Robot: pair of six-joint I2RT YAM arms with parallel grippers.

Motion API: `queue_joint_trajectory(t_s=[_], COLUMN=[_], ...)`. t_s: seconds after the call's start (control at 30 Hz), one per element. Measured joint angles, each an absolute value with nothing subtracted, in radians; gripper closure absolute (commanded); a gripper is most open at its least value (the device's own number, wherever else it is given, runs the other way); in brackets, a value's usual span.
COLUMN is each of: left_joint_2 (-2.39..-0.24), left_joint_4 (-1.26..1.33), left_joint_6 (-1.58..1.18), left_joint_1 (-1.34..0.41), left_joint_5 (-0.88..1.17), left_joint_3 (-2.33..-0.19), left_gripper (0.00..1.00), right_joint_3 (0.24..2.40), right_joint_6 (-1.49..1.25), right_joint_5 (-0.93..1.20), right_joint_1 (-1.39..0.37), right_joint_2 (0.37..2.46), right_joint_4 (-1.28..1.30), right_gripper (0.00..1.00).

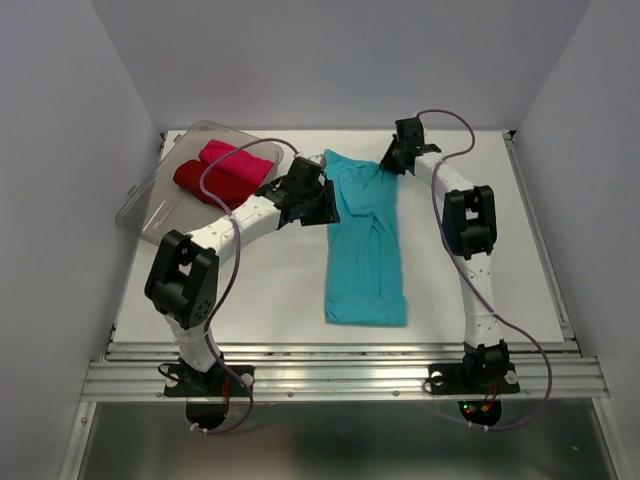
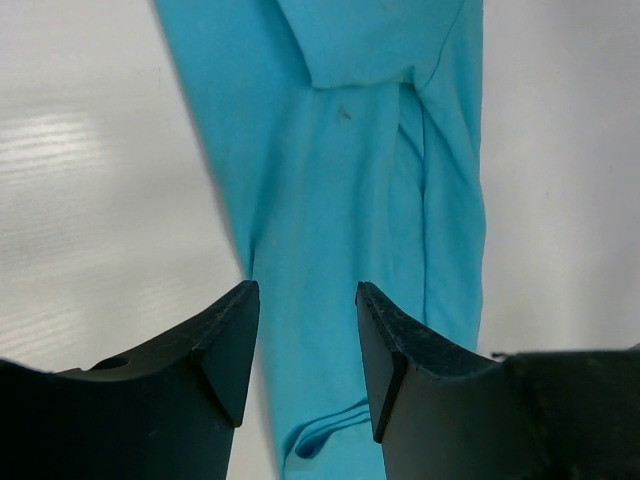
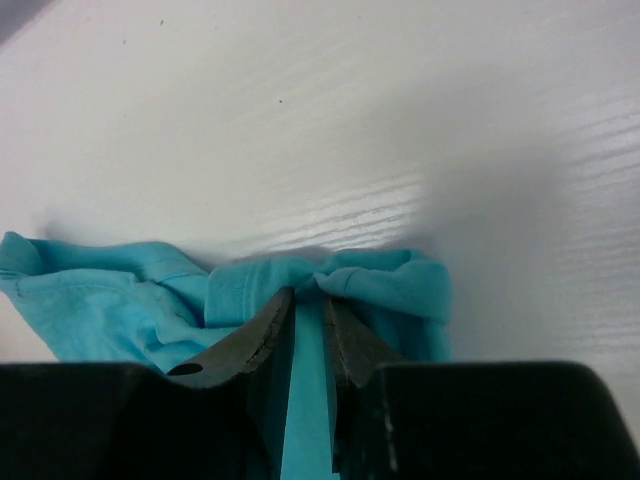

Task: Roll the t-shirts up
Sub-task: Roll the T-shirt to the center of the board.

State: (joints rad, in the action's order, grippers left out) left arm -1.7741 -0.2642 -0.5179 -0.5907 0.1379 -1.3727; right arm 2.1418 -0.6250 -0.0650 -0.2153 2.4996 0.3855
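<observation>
Two far corners are best to grab on the soft, floppy blue t-shirt [image 1: 366, 270] lying mid worktop [image 1: 260, 295]: my right claw [image 3: 310, 318] pinches one, my left claw [image 2: 305, 345] hangs open by the other.

Light: bright, diffuse, overhead. Glare: streaked sheen on flat white table [image 3: 330, 215]. Shadow: soft grey patch, right wrist view. Focus: wrist views slightly soft; top view sharp.

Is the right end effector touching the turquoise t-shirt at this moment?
Touching. The right wrist view shows the right end effector pinched on a bunched fold of the turquoise t-shirt.
</observation>
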Motion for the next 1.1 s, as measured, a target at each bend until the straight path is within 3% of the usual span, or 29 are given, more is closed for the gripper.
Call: queue_joint_trajectory(t_s=[0.27, 0.43, 0.6, 0.8, 1.1], left_joint_2=[-1.659, -1.587, -1.49, -1.382, -1.287], left_joint_4=[-0.257, -0.24, -0.23, -0.22, -0.181], left_joint_6=[-0.53, -0.551, -0.584, -0.63, -0.717], left_joint_1=[-0.619, -0.623, -0.631, -0.673, -0.807], left_joint_5=[0.128, 0.115, 0.101, 0.102, 0.132], left_joint_3=[-1.243, -1.167, -1.052, -0.944, -0.742], left_gripper=[0.43, 0.43, 0.42, 0.42, 0.45], right_joint_3=[2.141, 2.007, 1.721, 1.206, 0.814], right_joint_6=[-0.625, -0.604, -0.578, -0.575, -0.694], right_joint_5=[-0.031, -0.031, -0.036, -0.04, -0.036], right_joint_1=[-0.215, -0.215, -0.215, -0.223, -0.414], right_joint_2=[2.481, 2.286, 1.937, 1.524, 1.193], right_joint_4=[0.397, 0.407, 0.41, 0.402, 0.534], right_gripper=[0.73, 0.69, 0.67, 0.65, 0.63])
